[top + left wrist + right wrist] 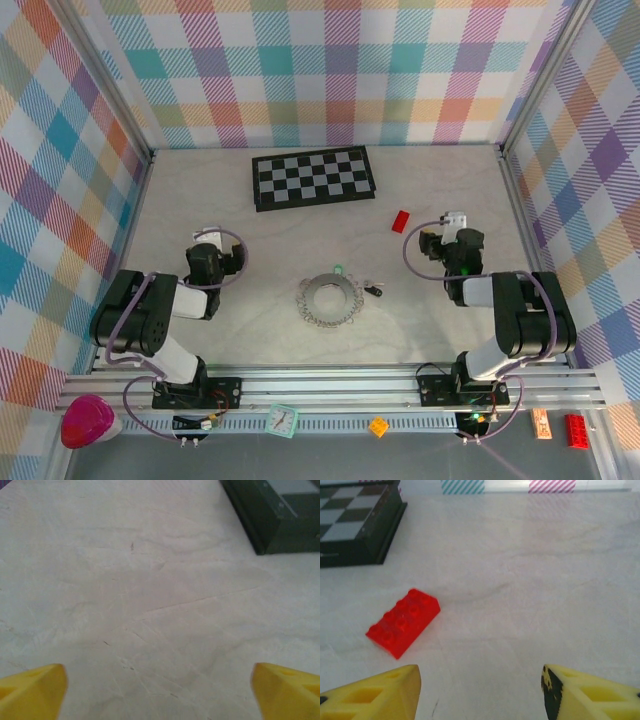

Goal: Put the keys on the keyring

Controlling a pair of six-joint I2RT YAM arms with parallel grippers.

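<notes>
The grey keyring point(328, 300) lies flat on the table point(250, 330) between the two arms. A green-headed key point(338, 268) is at its far rim and a black-headed key point(373, 292) just to its right. The left gripper point(160, 685), wide open, and the right gripper point(480, 690), part open, are over bare table, holding nothing, the right one near a red block point(403, 621).

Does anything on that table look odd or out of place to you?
Only the small red plastic brick: it lies loose and askew on the pale table, beside the black-and-white chequered board. Nothing looks spilled or broken.
</notes>
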